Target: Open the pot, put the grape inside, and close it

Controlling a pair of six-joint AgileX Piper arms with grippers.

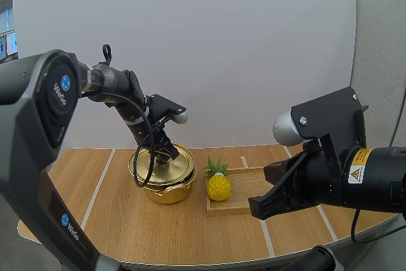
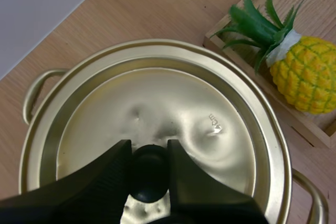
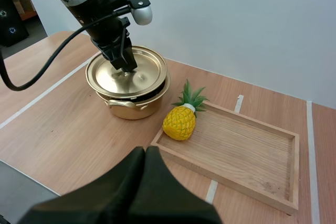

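High view shows the table [image 1: 127, 220] carrying a tray [image 1: 247, 182], with the pot [image 1: 166, 191] set just beside it. The lid [image 2: 157, 114] is held tilted over the pot, so opening is judged already done. No grape is seen; a pineapple [image 1: 219, 186] sits at the tray's end nearest the pot. The knob [image 2: 148, 174] is pinched by the left gripper [image 2: 149, 153], which is lowering the lid to close the pot. The right gripper [image 3: 145, 153] is held near the tray, fingers pressed together, empty.

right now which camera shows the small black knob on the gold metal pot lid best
Left wrist view: the small black knob is close up, pinched by the left gripper on the gold metal lid. In the high and right wrist views that gripper covers it, so the knob cannot be made out.
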